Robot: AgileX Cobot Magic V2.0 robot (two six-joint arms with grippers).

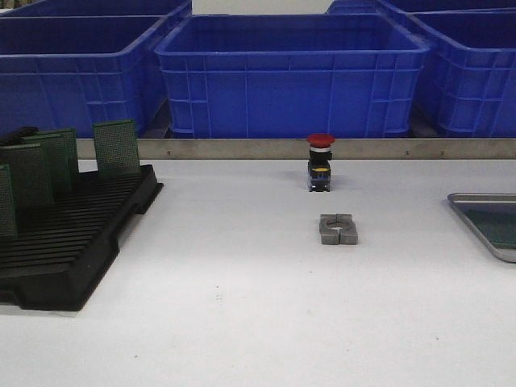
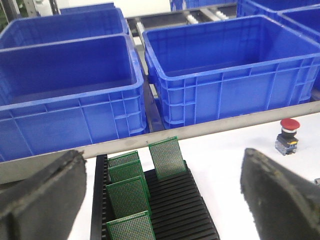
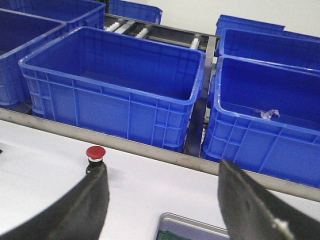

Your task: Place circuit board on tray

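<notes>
**A:** What do you hold on the table, item by item?

**B:** Item one: your shallow silver-grey metal tray (image 1: pixel 482 226) with raised rim and rounded corners, cut off by the frame edge at the right of the white table (image 1: pixel 242 306). In the right wrist view its corner (image 3: pixel 192 229) lies below the gap between the fingers (image 3: pixel 80 207) of your right gripper (image 3: pixel 165 210), and a green perforated circuit board (image 1: pixel 498 226) already lies flat inside it.

**A:** And the stock?

**B:** Item two: a black slotted plastic rack (image 1: pixel 72 242), just ahead of the fingers (image 2: pixel 42 200) of your left gripper (image 2: pixel 160 200), holding upright green boards (image 2: pixel 167 157) in its slots.

**A:** Finger state?

**B:** Both pairs stand wide apart, gripping nothing.

**A:** Sundries?

**B:** A red-capped push button (image 1: pixel 320 161) on a black body, a small grey metal block (image 1: pixel 338 228) near it, and the blue plastic crates (image 1: pixel 290 72) beyond the steel rail (image 1: pixel 322 148).
</notes>
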